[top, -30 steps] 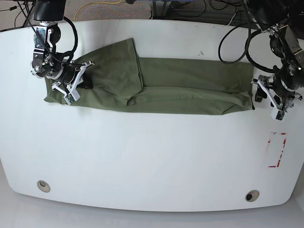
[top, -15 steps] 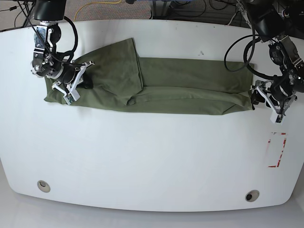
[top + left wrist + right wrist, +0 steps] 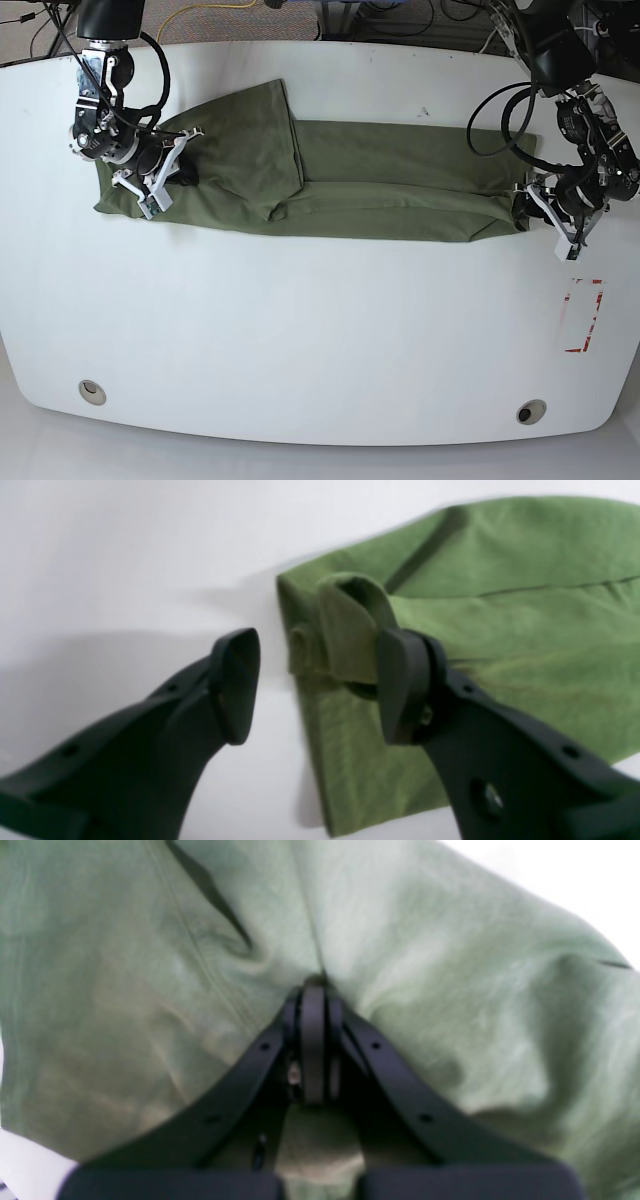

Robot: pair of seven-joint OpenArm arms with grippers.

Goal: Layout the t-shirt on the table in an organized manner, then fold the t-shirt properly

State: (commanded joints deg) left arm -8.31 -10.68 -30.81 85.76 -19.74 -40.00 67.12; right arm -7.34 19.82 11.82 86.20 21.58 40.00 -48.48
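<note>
The olive-green t-shirt [image 3: 400, 180] lies as a long folded band across the far half of the white table [image 3: 320, 330], with a flap turned up near its left end. My left gripper [image 3: 528, 205] is at the band's right end. In the left wrist view that left gripper [image 3: 320, 682] is open, with a rolled corner of the t-shirt [image 3: 525, 630] between its fingers, touching the right finger [image 3: 402, 685]. My right gripper [image 3: 182, 177] sits on the left end. In the right wrist view the right gripper [image 3: 314, 1040] is shut, with t-shirt [image 3: 450, 990] fabric bunched at its tips.
A red tape rectangle [image 3: 583, 315] marks the table at the right, below my left arm. Two round metal grommets [image 3: 92, 391] [image 3: 531, 411] sit near the front edge. Cables run behind the table's far edge.
My left gripper has moved leftwards from beside the shirt's right end until its fingers straddle that corner. My right gripper has stayed almost in place on the cloth.
</note>
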